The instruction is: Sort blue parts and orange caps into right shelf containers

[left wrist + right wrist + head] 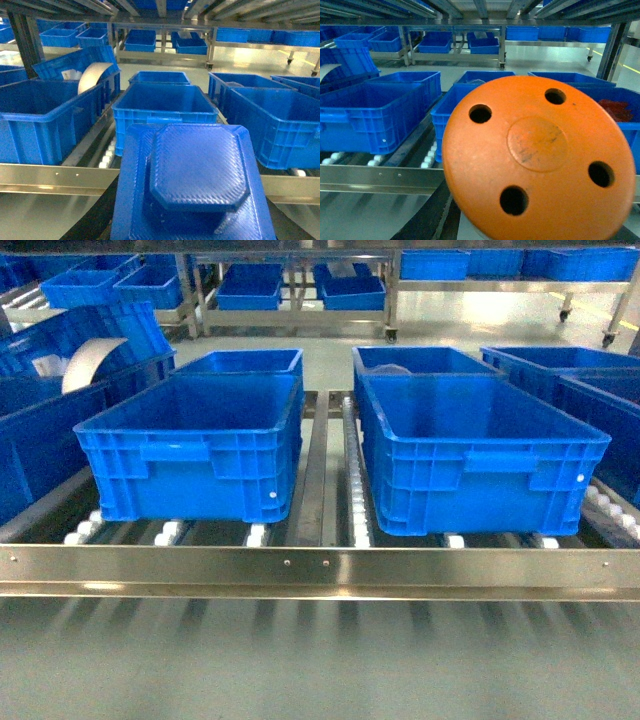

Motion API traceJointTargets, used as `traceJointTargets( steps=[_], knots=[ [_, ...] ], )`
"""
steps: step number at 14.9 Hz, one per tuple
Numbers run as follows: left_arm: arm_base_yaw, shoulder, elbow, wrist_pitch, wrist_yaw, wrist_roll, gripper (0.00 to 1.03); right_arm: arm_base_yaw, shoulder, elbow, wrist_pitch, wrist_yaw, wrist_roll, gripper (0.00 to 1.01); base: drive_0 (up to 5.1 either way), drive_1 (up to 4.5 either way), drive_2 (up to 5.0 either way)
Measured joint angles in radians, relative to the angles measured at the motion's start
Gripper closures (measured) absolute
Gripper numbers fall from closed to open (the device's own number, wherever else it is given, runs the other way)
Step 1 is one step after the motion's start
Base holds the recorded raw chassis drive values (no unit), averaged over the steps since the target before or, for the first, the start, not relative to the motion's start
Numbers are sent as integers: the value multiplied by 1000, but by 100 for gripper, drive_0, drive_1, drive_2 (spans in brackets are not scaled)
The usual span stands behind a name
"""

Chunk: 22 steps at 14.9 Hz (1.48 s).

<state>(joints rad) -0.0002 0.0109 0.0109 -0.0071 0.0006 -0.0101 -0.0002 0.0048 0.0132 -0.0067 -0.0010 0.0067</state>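
Right wrist view is filled by an orange cap (540,160), a stiff, light, slick-looking disc with four holes, best pinched at its rim; left wrist view shows a rigid blue part (195,180); fingers unseen, both parts most likely held; crates (480,455) wait ahead on the shelf.

Neither gripper shows clearly; held pieces block both wrist views.

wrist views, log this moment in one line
left: blue part close before camera | right: orange cap close before camera | crates on rollers | grippers unseen
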Motion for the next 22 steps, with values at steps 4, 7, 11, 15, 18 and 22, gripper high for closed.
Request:
traceJointTargets(
  steps=[4, 7, 11, 15, 18, 22],
  knots=[
    [0, 0, 0, -1, 0, 0, 62, 0, 0, 0, 0, 1, 0, 58, 0, 0, 0],
    [0, 0, 0, 0, 0, 0, 62, 0, 0, 0, 1, 1, 0, 58, 0, 0, 0],
    [0, 0, 0, -1, -1, 0, 62, 0, 0, 0, 0, 1, 0, 58, 0, 0, 0],
    [0, 0, 0, 0, -1, 0, 62, 0, 0, 0, 0, 1, 0, 58, 0, 0, 0],
    [0, 0, 0, 0, -1, 0, 62, 0, 0, 0, 0, 1, -1, 58, 0, 0, 0],
    [0, 0, 0, 0, -1, 0, 62, 0, 0, 0, 2, 0, 0, 58, 0, 321, -322]
  ],
)
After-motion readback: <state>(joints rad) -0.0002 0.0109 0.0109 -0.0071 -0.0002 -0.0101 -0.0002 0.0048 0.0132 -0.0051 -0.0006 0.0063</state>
